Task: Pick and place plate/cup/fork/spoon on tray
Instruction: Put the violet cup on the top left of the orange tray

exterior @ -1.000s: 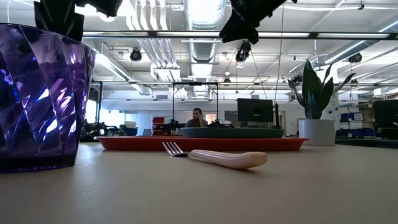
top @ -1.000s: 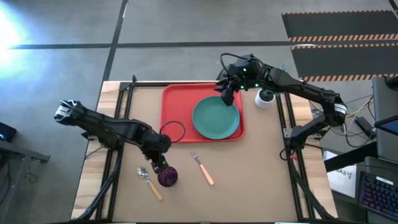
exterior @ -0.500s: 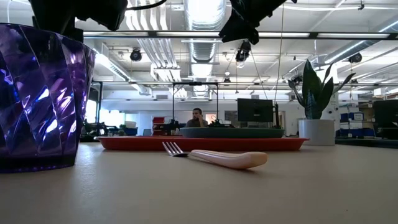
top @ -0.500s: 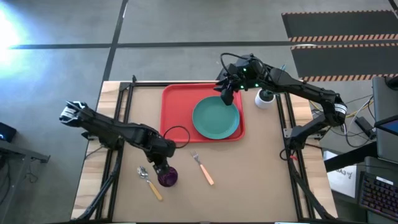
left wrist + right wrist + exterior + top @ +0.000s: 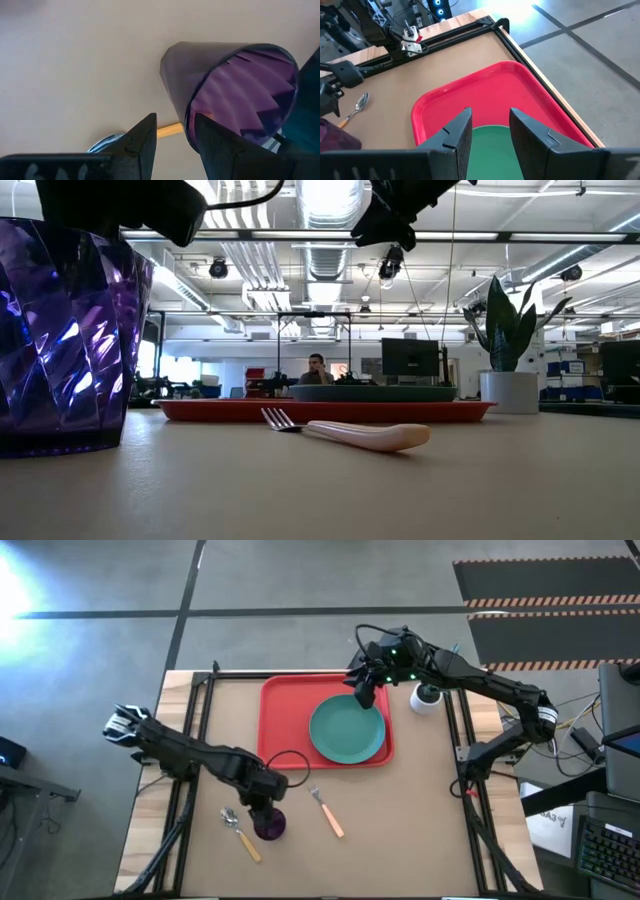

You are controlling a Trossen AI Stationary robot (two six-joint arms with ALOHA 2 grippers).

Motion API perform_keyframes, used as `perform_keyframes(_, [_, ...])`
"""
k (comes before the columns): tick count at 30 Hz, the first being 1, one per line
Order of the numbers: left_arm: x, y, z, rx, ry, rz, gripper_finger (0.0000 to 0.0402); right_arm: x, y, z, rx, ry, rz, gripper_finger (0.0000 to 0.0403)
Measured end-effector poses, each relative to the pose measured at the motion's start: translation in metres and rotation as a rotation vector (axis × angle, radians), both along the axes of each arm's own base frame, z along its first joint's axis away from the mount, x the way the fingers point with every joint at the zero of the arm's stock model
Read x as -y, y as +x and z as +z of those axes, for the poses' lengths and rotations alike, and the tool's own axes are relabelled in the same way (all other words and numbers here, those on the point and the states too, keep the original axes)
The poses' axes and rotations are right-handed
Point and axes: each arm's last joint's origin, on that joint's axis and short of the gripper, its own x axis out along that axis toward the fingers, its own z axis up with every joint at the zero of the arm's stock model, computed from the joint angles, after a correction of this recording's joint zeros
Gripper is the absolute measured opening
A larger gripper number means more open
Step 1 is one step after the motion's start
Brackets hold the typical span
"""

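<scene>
The purple cup [image 5: 272, 829] stands upright on the table near the front left; it fills the left of the low view [image 5: 60, 330]. My left gripper [image 5: 262, 808] is open just above it, and in the left wrist view [image 5: 174, 142] one finger stands at the cup's rim [image 5: 192, 120]. The spoon [image 5: 240, 834] lies left of the cup and the fork [image 5: 327, 811] lies right of it. The teal plate [image 5: 347, 730] lies on the red tray [image 5: 285, 715]. My right gripper [image 5: 364, 692] is open and empty above the plate's far edge. My left gripper comes at the cup from above with its fingers apart, one finger [image 5: 215, 145] at the near side of the rim. I cannot tell whether it touches the cup. The cup stands upright on the table.
A small white pot with a green plant [image 5: 427, 698] stands right of the tray. Black frame rails run along the table's left [image 5: 190, 740] and right [image 5: 462, 740] sides. A person sits far off in the room [image 5: 316, 370].
My left gripper has come down lower over the cup, and now covers more of it in the high view. The cup has stayed where it was.
</scene>
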Motion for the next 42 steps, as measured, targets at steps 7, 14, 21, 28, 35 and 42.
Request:
perform_keyframes(7, [0.003,0.008,-0.013,-0.037,0.012,0.001,0.0115,0.0,0.0,0.0,0.002,-0.001,0.0,0.0118])
perform_keyframes(14, [0.004,0.01,-0.017,-0.054,0.002,0.003,0.0083,0.0,0.0,0.0,0.001,-0.001,0.001,0.0118])
perform_keyframes(21, [0.004,0.013,-0.016,-0.002,0.047,-0.017,0.0005,0.0,0.0,0.0,0.0,-0.008,0.005,0.0118])
perform_keyframes(28, [0.0,0.019,0.002,0.139,0.231,0.027,0.0001,0.0,0.0,0.0,-0.002,-0.012,0.008,0.0118])
perform_keyframes(35, [-0.037,-0.003,0.062,0.345,0.503,0.159,0.0001,0.0,0.0,0.0,-0.002,-0.014,0.009,0.0118])
perform_keyframes(42, [-0.109,-0.051,0.112,0.494,0.688,0.373,0.0001,0.0,0.0,0.0,0.003,-0.004,0.002,0.0118])
